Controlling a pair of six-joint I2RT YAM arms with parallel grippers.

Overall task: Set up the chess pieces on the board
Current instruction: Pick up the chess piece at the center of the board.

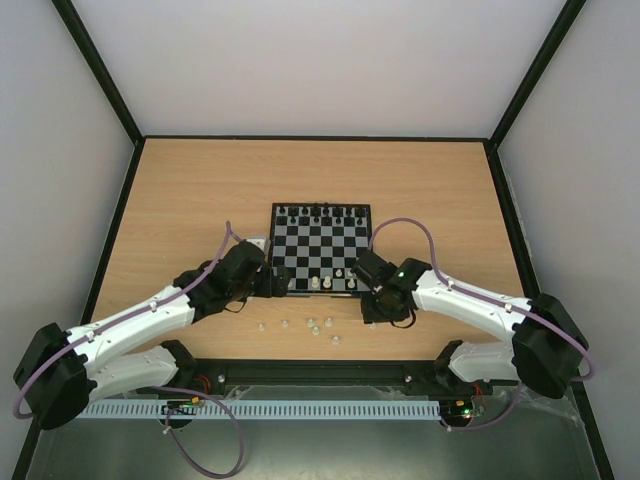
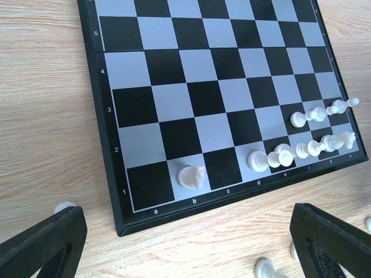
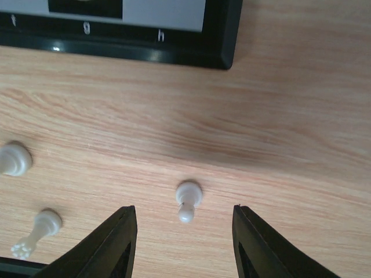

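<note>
The board point(image 1: 320, 243) lies mid-table, with black chess pieces point(image 1: 320, 212) along its far row. Along the near rows stand white pieces: a knight point(image 2: 191, 176) on b1, others on d1, e1 and g1, and pawns point(image 2: 322, 112) behind them. My left gripper point(image 2: 185, 249) hangs open over the bare table just off the board's a1 corner, nothing between its fingers. My right gripper point(image 3: 184, 237) is open off the h1 corner point(image 3: 223, 35). A white pawn point(image 3: 188, 200) stands on the wood between its fingertips, touching neither.
Loose white pieces lie on the wood in front of the board point(image 1: 312, 326), two of them left of my right gripper point(image 3: 14, 158) point(image 3: 37, 230). Others show near my left fingers point(image 2: 266, 269) point(image 2: 65, 207). Black-framed walls enclose the table point(image 1: 180, 190).
</note>
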